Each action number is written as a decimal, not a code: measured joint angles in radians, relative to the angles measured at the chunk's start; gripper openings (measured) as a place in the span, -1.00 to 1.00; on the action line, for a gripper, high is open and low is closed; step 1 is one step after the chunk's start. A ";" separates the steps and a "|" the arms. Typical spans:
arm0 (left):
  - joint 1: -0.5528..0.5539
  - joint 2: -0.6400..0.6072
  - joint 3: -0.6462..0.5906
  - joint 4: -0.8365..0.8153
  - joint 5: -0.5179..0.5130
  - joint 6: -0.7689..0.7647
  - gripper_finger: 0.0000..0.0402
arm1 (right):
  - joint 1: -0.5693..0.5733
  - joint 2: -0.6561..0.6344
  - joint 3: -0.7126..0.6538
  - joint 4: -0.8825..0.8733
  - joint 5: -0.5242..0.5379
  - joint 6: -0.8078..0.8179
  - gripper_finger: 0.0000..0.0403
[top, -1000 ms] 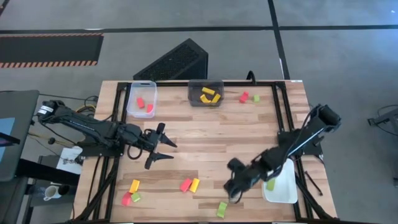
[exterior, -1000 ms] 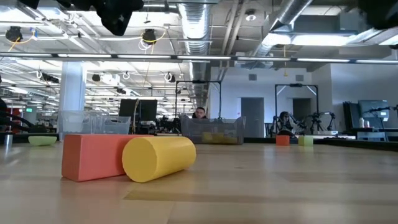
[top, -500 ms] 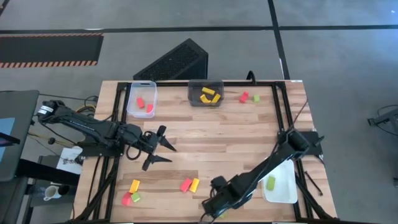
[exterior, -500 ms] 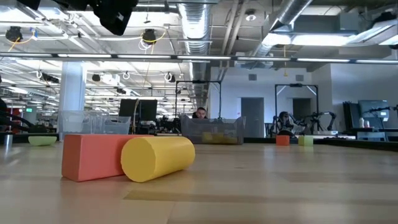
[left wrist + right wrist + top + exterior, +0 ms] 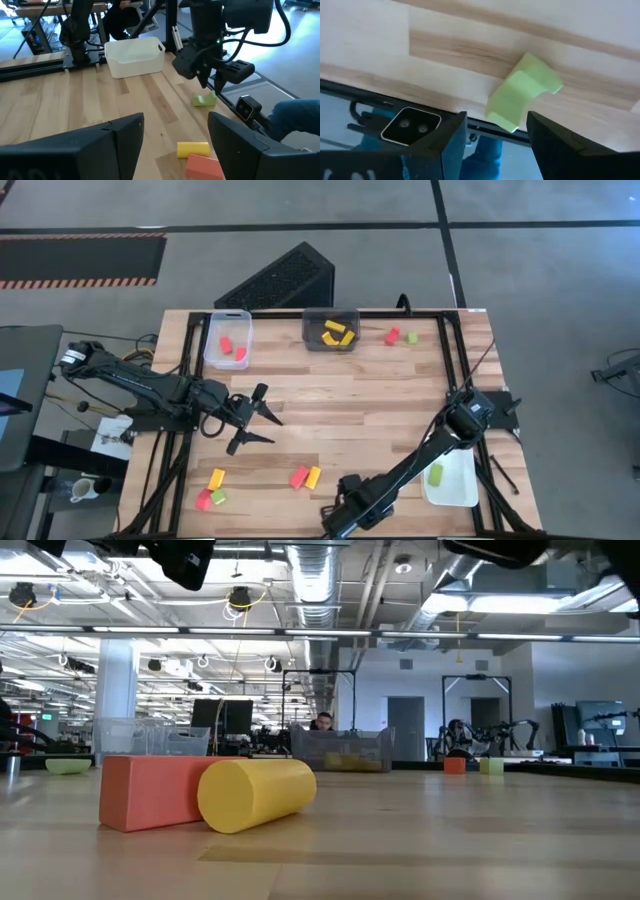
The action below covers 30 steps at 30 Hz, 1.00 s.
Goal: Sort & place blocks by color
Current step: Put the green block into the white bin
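A light green block lies flat on the wooden table near its near edge. My right gripper hangs open just above it, pointing steeply down, one finger to each side. The left wrist view shows the same gripper above the green block. In the high view my right gripper hides that block. My left gripper waits open over the table's left middle. A red block and a yellow block lie side by side on the table between the two grippers.
At the far edge stand a clear tray with red blocks and a dark grey tray with yellow blocks. A white tray at the near right holds a green block. Loose blocks lie at the near left and far right.
My right gripper has swung toward the table's near edge and to the left, sinking and rolling as it went, and now hangs over the green block. My left gripper has rolled a little in place. No block has moved.
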State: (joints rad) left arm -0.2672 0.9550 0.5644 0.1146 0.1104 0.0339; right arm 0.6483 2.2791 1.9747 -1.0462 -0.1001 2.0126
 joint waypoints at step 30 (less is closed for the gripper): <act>0.000 0.000 -0.001 0.004 0.026 0.010 0.01 | 0.011 0.049 -0.018 -0.076 -0.030 0.052 0.13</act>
State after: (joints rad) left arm -0.2668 0.9550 0.5636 0.1184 0.1360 0.0440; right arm 0.6590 2.3279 1.9562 -1.1218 -0.1303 2.0646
